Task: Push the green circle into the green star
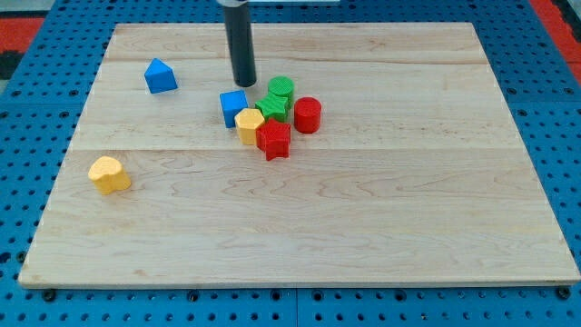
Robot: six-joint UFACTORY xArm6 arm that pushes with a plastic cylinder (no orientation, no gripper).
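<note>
The green circle sits near the board's upper middle and touches the green star just below and left of it. My tip is at the lower end of the dark rod, to the left of the green circle and just above the blue cube. A small gap lies between the tip and the green circle.
A red cylinder stands right of the green star. A yellow hexagon block and a red star crowd below it. A blue triangular block lies at upper left, a yellow heart at left. The wooden board rests on blue pegboard.
</note>
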